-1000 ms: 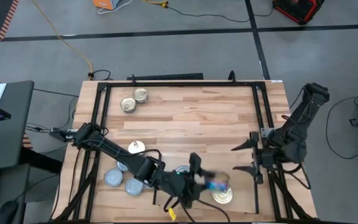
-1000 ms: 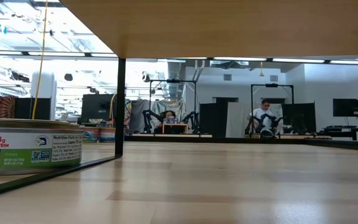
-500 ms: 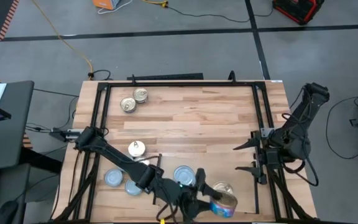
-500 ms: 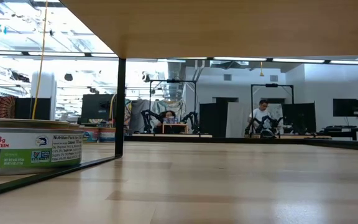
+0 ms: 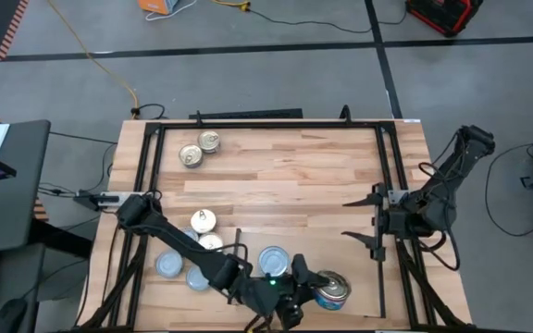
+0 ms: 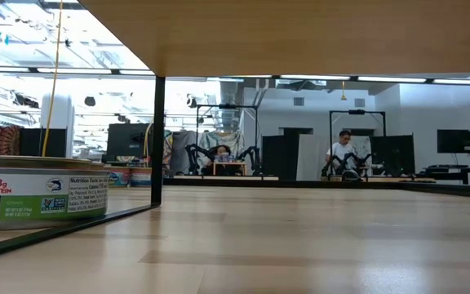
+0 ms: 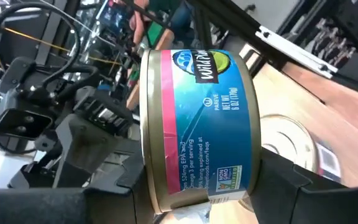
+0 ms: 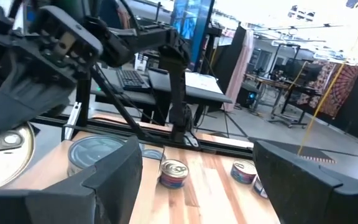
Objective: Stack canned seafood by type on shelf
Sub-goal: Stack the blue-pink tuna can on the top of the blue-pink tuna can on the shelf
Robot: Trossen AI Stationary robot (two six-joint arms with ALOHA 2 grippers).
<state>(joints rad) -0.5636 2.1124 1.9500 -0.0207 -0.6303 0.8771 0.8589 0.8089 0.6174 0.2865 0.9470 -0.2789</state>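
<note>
My left gripper (image 5: 320,289) is at the table's near right and is shut on a blue-labelled tin (image 5: 333,290), also in the left wrist view (image 7: 197,124). A gold-lidded tin (image 7: 289,142) lies on the shelf just beyond and below it. Gold-lidded tins (image 5: 199,149) (image 5: 206,230) and silvery-blue ones (image 5: 181,270) (image 5: 274,260) rest on their bases on the table. My right gripper (image 5: 360,218) is open and empty at the right. The shelf shows as a pale board (image 6: 284,33) across the top of the low view, on a black post. My left gripper pinches the blue-labelled tin between its two fingers (image 7: 309,193), one against each flat end, near the rim (image 7: 151,186). The fingers come level from the table's left. The tin is over the gold-lidded tin; whether it touches it, I cannot tell.
A black frame (image 5: 384,166) runs along the table's sides and far edge. One tin (image 6: 39,200) stands close at the left of the low view, beside the black post (image 6: 158,139). People stand in the room behind the table.
My left gripper has carried the blue-labelled tin toward the table's right and near edges, until it covers the gold-lidded tin from above. My right gripper has drifted a little toward the far edge and has stayed open.
</note>
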